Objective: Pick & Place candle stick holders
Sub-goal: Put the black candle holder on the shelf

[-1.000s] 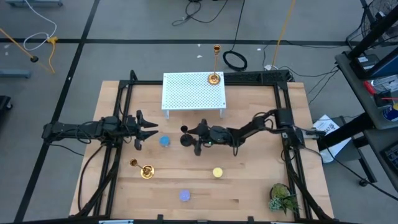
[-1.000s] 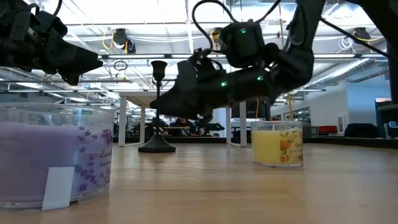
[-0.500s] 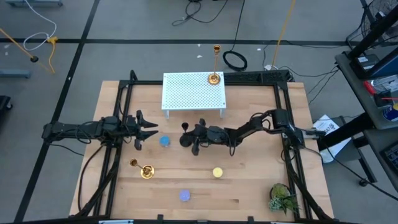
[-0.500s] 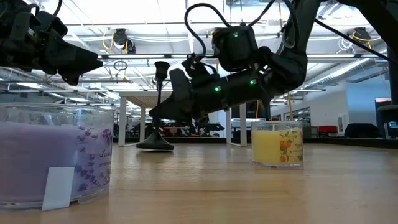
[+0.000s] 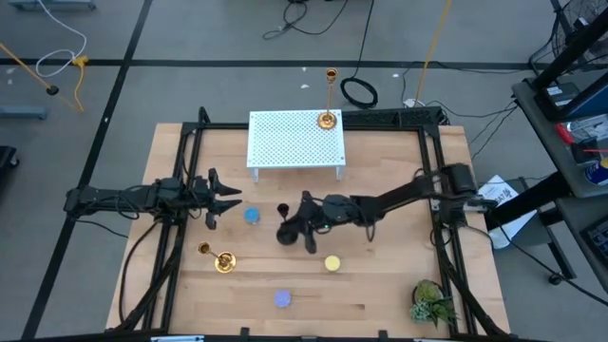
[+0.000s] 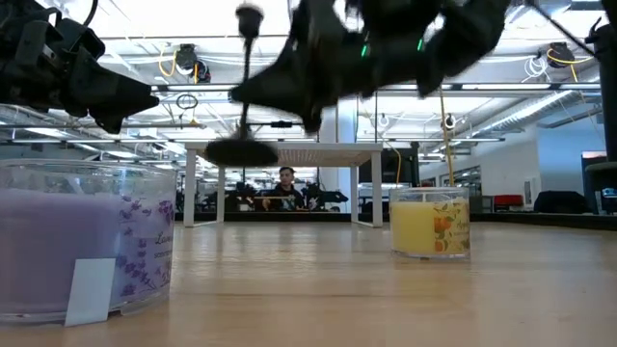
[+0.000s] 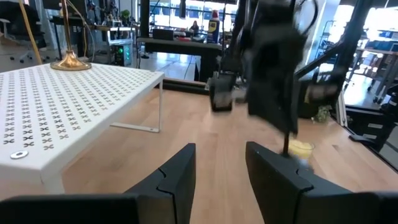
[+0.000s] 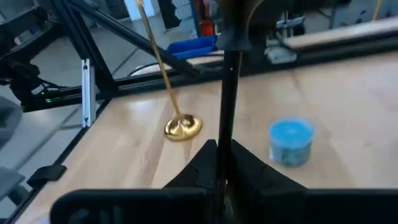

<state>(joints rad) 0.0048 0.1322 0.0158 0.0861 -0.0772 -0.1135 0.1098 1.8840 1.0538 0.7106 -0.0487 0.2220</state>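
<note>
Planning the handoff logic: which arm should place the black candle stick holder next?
Right. Its end effector already grips the black candle stick holder, lifted clear of the table. The left end effector hangs open and empty near the blue cup.

Bare wood (image 5: pixel 380 275) free; white rack (image 5: pixel 294 140) probably blocks behind.

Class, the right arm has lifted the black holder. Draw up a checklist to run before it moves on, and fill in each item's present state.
1. Right gripper shut on the black holder: ok.
2. Holder's base off the table: ok.
3. Holder upright: cannot tell; it looks a little tilted in the low view.
4. White rack has free room beside the gold holder: ok.
5. Left gripper out of the way, open, by the blue cup: ok.
</note>
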